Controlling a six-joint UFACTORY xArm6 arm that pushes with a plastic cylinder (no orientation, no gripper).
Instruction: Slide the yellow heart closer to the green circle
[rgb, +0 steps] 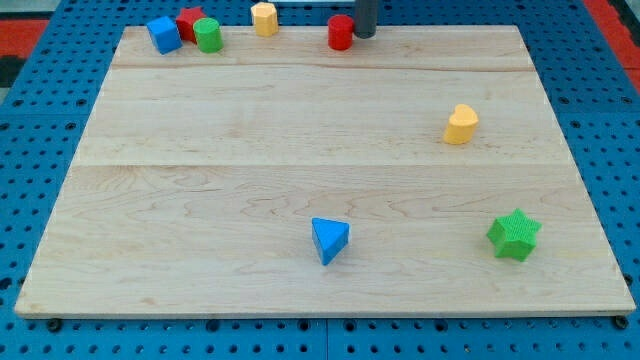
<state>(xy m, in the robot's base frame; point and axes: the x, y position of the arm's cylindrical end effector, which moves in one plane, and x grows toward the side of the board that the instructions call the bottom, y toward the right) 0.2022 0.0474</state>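
The yellow heart (461, 124) lies on the wooden board at the view's right, about a third of the way down. The green circle (208, 35) stands at the view's top left, right of a blue block (164, 34) and a red block (190, 19). My tip (365, 34) is at the view's top centre, just right of a red cylinder (341, 32), touching or nearly touching it. The tip is far from the yellow heart, up and to its left.
A yellow block (264, 18) sits at the top edge left of the red cylinder. A blue triangle (329, 240) lies at bottom centre. A green star (514, 235) lies at bottom right. The board (200, 200) rests on a blue pegboard.
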